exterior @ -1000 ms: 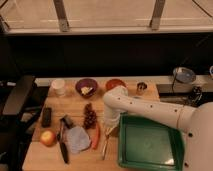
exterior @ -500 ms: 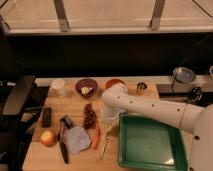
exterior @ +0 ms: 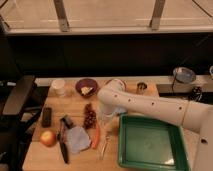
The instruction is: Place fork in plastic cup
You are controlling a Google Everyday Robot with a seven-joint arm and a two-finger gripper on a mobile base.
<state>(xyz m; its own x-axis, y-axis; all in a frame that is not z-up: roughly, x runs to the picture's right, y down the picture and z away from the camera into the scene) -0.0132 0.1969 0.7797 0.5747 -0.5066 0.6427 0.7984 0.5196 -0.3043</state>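
Observation:
The fork [exterior: 105, 146] lies flat on the wooden table [exterior: 75, 105], between the orange carrot [exterior: 95, 137] and the left edge of the green tray. My gripper [exterior: 107, 122] hangs from the white arm [exterior: 145, 106] and points down at the table. It is just above and behind the fork and right of the grapes. The plastic cup is faint but visible at my gripper, and the arm covers part of the table.
A green tray [exterior: 121, 150] fills the front right. A whitish cup [exterior: 58, 86], a purple bowl [exterior: 86, 86] and a small metal cup [exterior: 141, 87] stand along the back. Grapes [exterior: 90, 117], a blue sponge [exterior: 77, 138], a black-handled knife [exterior: 62, 145] and an apple [exterior: 48, 138] lie on the left.
The arm's lower end has shifted only slightly above the fork. The fork and the other things lie where they were.

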